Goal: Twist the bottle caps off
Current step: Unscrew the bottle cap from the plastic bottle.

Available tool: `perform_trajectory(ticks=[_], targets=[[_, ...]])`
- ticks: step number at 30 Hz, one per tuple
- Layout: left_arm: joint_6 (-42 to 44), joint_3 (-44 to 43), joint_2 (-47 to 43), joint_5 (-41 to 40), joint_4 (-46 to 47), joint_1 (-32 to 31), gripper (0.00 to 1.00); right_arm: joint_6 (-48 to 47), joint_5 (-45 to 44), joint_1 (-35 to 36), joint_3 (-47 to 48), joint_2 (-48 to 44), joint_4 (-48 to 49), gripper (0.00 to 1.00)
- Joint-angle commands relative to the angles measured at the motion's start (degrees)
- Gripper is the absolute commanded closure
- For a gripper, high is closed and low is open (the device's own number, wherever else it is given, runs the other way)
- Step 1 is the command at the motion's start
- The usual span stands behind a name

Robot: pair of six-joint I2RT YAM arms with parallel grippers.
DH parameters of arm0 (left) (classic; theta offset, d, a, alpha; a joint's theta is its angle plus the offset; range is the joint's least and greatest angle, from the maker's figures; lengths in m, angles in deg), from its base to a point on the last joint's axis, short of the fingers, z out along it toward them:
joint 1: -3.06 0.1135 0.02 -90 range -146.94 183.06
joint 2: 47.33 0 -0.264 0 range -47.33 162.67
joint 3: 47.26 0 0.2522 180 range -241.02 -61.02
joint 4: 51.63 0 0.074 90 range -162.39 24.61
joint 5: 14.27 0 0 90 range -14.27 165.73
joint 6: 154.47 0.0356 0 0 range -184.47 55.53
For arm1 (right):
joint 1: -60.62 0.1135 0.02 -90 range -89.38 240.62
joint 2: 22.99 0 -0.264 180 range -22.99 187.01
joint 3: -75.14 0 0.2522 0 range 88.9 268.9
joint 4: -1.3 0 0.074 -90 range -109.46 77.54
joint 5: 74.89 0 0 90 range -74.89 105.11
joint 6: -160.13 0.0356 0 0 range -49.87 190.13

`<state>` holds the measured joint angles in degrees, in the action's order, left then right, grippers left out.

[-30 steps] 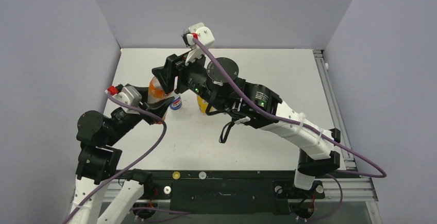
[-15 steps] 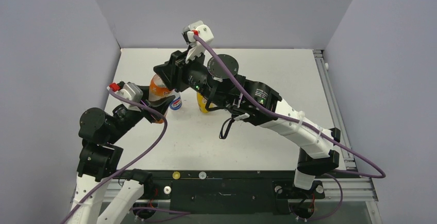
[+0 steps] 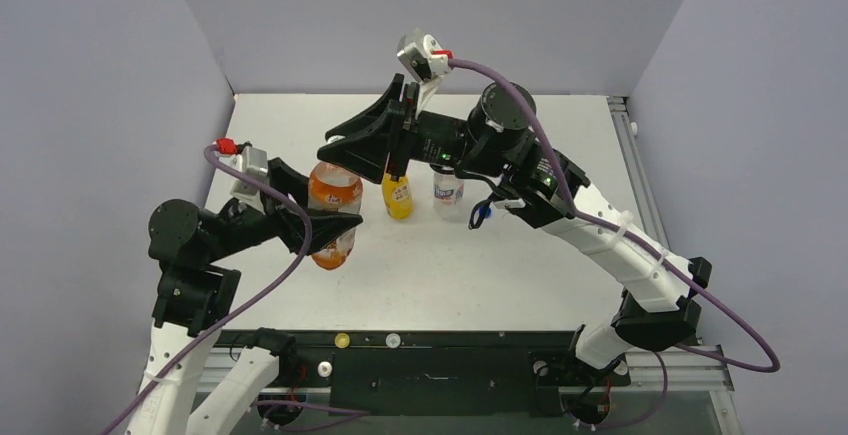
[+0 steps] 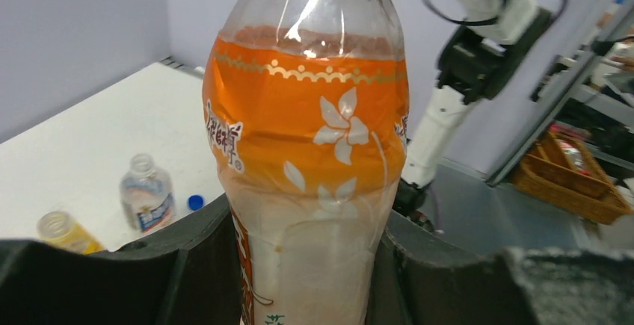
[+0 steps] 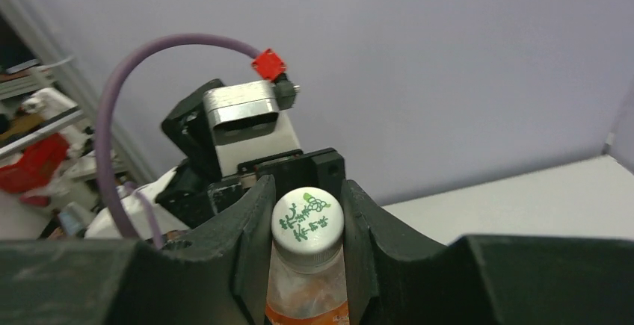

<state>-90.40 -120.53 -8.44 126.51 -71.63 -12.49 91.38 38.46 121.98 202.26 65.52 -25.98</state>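
Slippage risk, mostly. Orange bottle [image 4: 306,153], at 9 o'clock above table [image 3: 560,155], squeezed round lower body by left gripper [image 3: 333,227]: liable to spin in that hold, or crumple and spill, under twisting. Right gripper [image 3: 345,143] clamped tight on white cap [image 5: 306,217]: liable to skid off. Uncapped yellow bottle [image 3: 398,196] and water bottle [image 3: 448,191] near centre, within knocking reach. Orange bottle's base in view; thread engagement hidden.

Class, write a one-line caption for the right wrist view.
Right tool clamped on the white cap of an orange bottle.
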Motion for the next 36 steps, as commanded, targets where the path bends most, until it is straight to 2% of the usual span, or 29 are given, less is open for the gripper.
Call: perform_trajectory(ticks=[1, 6, 9, 10, 11, 12, 14, 15, 16, 21, 22, 26, 30, 36], targets=[[-13.42, -2.76, 0.62, 11.67, 7.63, -0.17, 0.98, 6.6, 25.96, 0.42, 1.15, -1.03, 16.28, 1.0], [-17.32, -3.72, 1.88, 17.53, 8.78, -0.18, 0.99, 6.1, 31.69, 1.29, 1.14, -0.15, 17.25, 1.0], [-16.07, -3.82, 2.18, 18.35, 7.92, -0.18, 0.99, 2.7, 28.55, 0.89, 2.07, -0.08, 11.18, 1.0], [-15.33, -3.85, 2.12, 17.93, 7.56, -0.18, 0.99, -0.02, 24.18, 0.88, 2.55, -0.4, 9.41, 0.95], [-13.14, -3.9, 1.97, 16.69, 6.7, -0.18, 0.99, -1.19, 20.76, 0.91, 2.56, -0.77, 6.58, 0.85], [-11.67, -3.94, 1.84, 15.74, 6.52, -0.18, 0.99, -3.01, 13.27, 1.02, 1.73, -1.91, 5.61, 0.6], [-5.32, -4.22, 1.08, 10.66, 0.24, -0.14, 0.98, -4.97, 0.83, 1.7, -0.04, -3.66, 4.02, 0.27], [0.39, -4.44, 0.19, 6.65, -1.59, -0.17, 0.97, -5.64, -2.51, 2.46, -0.59, -4.12, 3.1, 0.24], [3.36, -4.27, -0.28, 4.39, -4.02, -0.18, 0.97, -6.63, -9.53, 3.07, -0.64, -4.61, 2.6, 0.22], [21.41, -2.61, -2.73, -12.11, -9.36, -0.21, 0.93, -9.88, -29.88, 10.27, 3.51, -3.46, -2.79, 0.2], [22.97, -2.4, -2.8, -13.96, -10.16, -0.2, 0.93, -10.22, -35.45, 11.19, 4.49, -2.21, -4.34, 0.2], [30.81, -0.83, -3.75, -24.09, -10.86, -0.23, 0.93, -8.0, -46.21, 14.71, 11.27, 3.04, -8.97, 0.19], [32.77, 0.25, -4.67, -27.97, -10.06, -0.18, 0.93, -5.52, -49.47, 15.09, 14.06, 6.73, -9.26, 0.21], [33.38, 0.72, -5.4, -30.09, -10.04, -0.24, 0.93, -4.18, -50.95, 15.1, 17.1, 10.04, -8.47, 0.37]])
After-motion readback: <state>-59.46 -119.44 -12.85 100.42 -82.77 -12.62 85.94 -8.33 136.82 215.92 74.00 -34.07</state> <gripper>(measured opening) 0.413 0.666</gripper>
